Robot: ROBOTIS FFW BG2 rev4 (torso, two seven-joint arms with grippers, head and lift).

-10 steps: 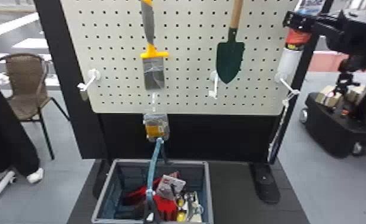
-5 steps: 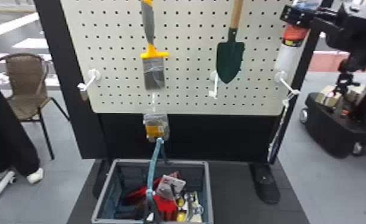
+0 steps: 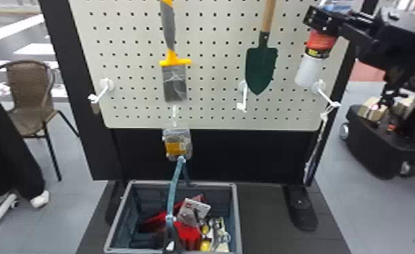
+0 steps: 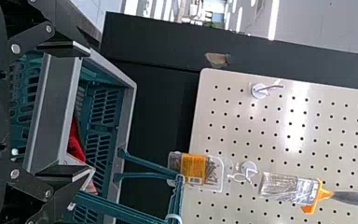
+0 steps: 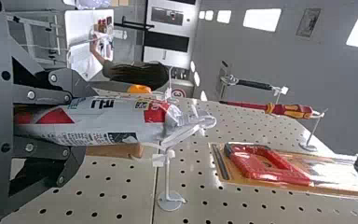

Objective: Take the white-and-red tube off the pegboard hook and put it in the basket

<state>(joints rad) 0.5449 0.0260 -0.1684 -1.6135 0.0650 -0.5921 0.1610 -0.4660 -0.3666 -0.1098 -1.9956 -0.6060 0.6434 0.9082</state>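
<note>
1. Nearest, the left gripper (image 4: 87, 111) waited with its two fingers spread wide, close by the basket (image 3: 236, 216), with nothing pinched between them.
2. The basket stood low in front of the pegboard (image 3: 213, 123), with several packaged items already inside it.
3. Farther and higher, the right gripper (image 5: 91, 119) had its fingers closed on the body of the white-and-red tube (image 5: 130, 122), which was in front of the board, toward the robot's right. This was the arm for carrying the tube, although the left one was nearer to the basket.
4. The long axis of the tube was roughly upright, its crimped end upward. The basket lay below it and to the robot's left, so the coming move probably needed to go leftward and down.
5. Farthest, the white hook (image 5: 169, 200) was beside the crimped end; whether the tube was fully free of it could not be told.
</note>
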